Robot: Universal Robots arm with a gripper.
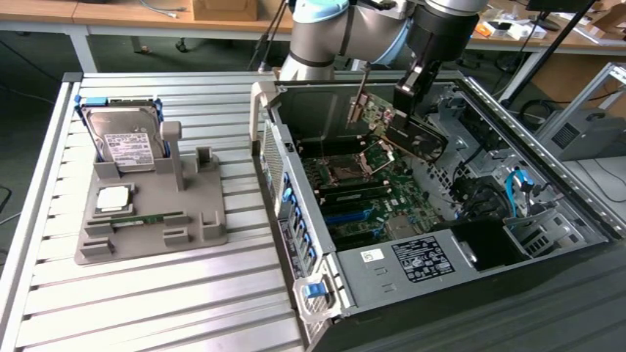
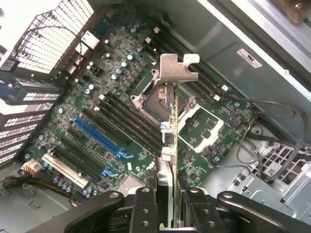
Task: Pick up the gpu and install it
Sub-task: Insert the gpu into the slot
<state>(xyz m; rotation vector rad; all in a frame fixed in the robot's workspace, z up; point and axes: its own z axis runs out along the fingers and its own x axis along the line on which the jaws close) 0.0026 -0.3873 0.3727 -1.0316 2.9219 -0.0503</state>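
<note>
The gripper had its two black, bolted fingers clamped on either face of the gpu, holding it in the air inside the open computer case, above the motherboard and not touching it.

From the wrist, the card appeared edge-on as a thin green line, ending in a notched, matte silver bracket. Beneath it lay the dense green board with its rows of small round capacitors, long black slots, a bright blue slot and the square metal frame of the processor socket.

The exterior view gave the gpu from the side instead: a flat card with a black cooler block, tilted under the gripper. It also took in the ribbed aluminium surface on the exterior view's left of the case. A grey moulded plastic holder sat there, carrying an upright silver hard drive with a white label and a narrow green memory stick lying flat.
</note>
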